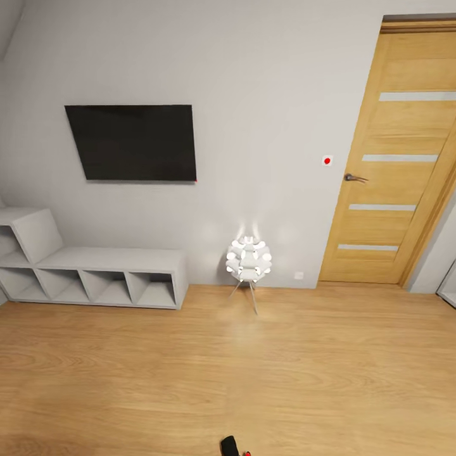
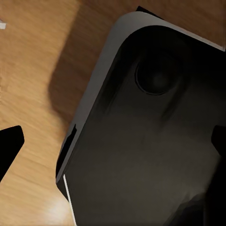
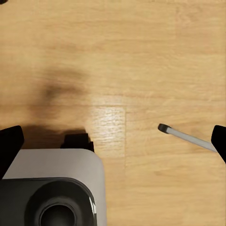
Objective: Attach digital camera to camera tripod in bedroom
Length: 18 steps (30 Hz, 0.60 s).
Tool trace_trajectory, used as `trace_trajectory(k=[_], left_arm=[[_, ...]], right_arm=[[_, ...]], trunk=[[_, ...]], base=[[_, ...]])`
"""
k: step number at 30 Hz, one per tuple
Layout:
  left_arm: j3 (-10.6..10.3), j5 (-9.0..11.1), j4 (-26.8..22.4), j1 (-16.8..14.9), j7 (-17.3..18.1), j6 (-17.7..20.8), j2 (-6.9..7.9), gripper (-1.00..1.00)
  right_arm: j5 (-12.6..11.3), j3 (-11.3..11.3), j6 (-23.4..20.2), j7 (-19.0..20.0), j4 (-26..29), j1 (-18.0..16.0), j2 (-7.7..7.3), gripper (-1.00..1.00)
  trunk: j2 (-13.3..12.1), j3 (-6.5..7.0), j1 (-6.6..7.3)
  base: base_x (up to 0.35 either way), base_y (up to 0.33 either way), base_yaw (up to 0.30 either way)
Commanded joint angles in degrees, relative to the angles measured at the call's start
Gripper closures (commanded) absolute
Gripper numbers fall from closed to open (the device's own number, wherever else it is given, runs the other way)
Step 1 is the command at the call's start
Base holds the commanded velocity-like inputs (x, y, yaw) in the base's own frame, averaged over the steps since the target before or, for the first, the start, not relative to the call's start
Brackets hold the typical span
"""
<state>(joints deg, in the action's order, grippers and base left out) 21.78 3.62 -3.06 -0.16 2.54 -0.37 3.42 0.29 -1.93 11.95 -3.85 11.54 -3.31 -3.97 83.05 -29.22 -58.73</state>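
Both arms point down at the wood floor (image 3: 141,56), each gripper (image 3: 113,141) spread apart and holding nothing, the robot's dark base (image 2: 150,141) just below the left gripper (image 2: 115,146).

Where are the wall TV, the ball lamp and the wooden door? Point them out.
Wall TV (image 1: 132,142), head view, middle of the black screen.
Ball lamp (image 1: 249,259), head view, its white globe.
Wooden door (image 1: 392,177), head view, central panel.
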Motion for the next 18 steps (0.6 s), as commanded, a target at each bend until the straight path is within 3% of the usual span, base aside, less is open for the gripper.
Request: trace_trajectory(k=[1,7,12,15,18], left_arm=[[0.1,0.4,0.0,0.0,0.3,0.0,0.01,-1.0],[-0.1,0.3,-5.0,0.0,0.1,0.4,0.78,-1.0],[-0.2,0.3,-15.0,0.0,0.1,1.0,1.85,-1.0],[-0.3,0.3,-21.3,0.0,0.0,2.3,2.05,-1.0],[-0.3,0.3,-27.2,-0.1,0.0,6.2,2.09,-1.0]], right_arm=[[0.0,-0.2,0.2,0.0,0.0,0.0,0.02,-1.0],[0.2,-0.1,1.9,0.0,0.0,0.0,-0.31,-1.0],[0.2,-0.3,5.2,-0.1,1.4,0.0,-1.92,-1.0],[0.2,-0.4,6.2,-0.1,4.6,-0.2,-3.05,-1.0],[0.2,-0.4,5.9,-0.2,10.6,-0.4,-3.68,-1.0]], trunk=[[0.0,-0.05,0.0],[0.0,-0.05,0.0],[0.0,-0.05,0.0],[0.0,-0.05,0.0],[0.0,-0.05,0.0]], base=[[0.004,0.0,0.0],[0.002,0.0,0.0],[0.0,0.0,0.0],[0.0,0.0,0.0],[0.0,0.0,0.0]])
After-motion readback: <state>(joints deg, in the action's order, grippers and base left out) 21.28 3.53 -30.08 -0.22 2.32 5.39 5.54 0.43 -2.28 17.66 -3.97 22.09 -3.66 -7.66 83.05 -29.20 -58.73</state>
